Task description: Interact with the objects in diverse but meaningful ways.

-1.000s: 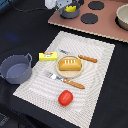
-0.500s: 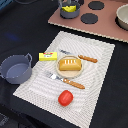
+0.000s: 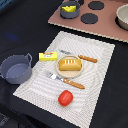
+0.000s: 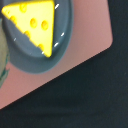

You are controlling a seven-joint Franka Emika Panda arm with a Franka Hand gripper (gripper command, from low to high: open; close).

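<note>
On the striped placemat (image 3: pixel 95 60) at bench centre: bread loaf (image 3: pixel 69 63) on a small plate, butter block (image 3: pixel 47 56) just beside it at nine o'clock, tomato (image 3: pixel 65 97) near the mat's six o'clock edge, fork (image 3: pixel 66 81) between loaf and tomato, knife (image 3: pixel 86 58) at the loaf's two o'clock. Off the mat at nine o'clock, an empty grey-blue pot (image 3: pixel 15 68). At twelve o'clock, on the pink stove board (image 4: pixel 75 60), a second pot (image 3: pixel 69 9) holding the cheese wedge (image 4: pixel 32 23). No end effector in either view, so cannot tell whether released or clenched; wrist camera off to one side of that far pot. Likely risks: descending off-centre and striking the rim, tipping or shoving the pot toward the board's edge; pinching the wedge by a thin corner and dropping it.
</note>
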